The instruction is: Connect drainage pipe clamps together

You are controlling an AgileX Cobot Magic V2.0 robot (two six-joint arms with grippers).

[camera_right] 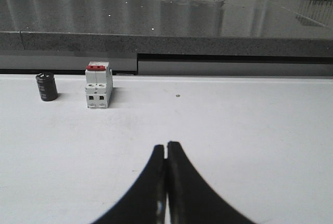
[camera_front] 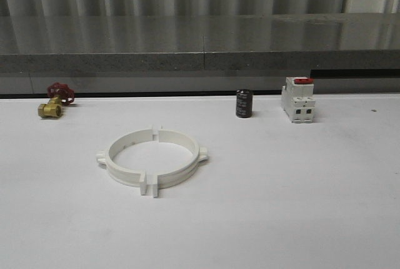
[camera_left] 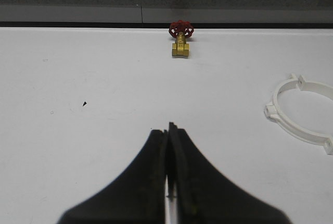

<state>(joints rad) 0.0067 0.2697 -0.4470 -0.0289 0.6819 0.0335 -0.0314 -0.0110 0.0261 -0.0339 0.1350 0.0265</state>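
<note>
In the front view, the two white plastic semicircular drainage pipe clamps (camera_front: 151, 157) lie flat on the white table (camera_front: 281, 206), their open sides facing each other so that together they form a ring; the flat end tabs meet in pairs at the far and near sides, so the seam runs away from the camera, with a thin gap visible at the far pair, and one small lug sticks out on each outer flank. Taking this ring as the landmark, a brass valve with a red handwheel (camera_front: 55, 101) sits beyond it to the left near the table's far edge, a short black cylinder (camera_front: 244, 104) stands upright beyond it to the right, and a white block with a red top (camera_front: 298, 99) stands upright further right of the cylinder. Behind the table runs a polished grey stone ledge (camera_front: 200, 40) with pale vertical corrugated panels above it. In the left wrist view, the left gripper (camera_left: 168, 174) has its dark fingers pressed together with nothing between them, hovering over bare table, well apart from the ring, which appears partly cut off at the frame edge. In the right wrist view, the right gripper (camera_right: 166, 177) is likewise clenched on nothing, above bare table, well short of the block and cylinder.
</note>
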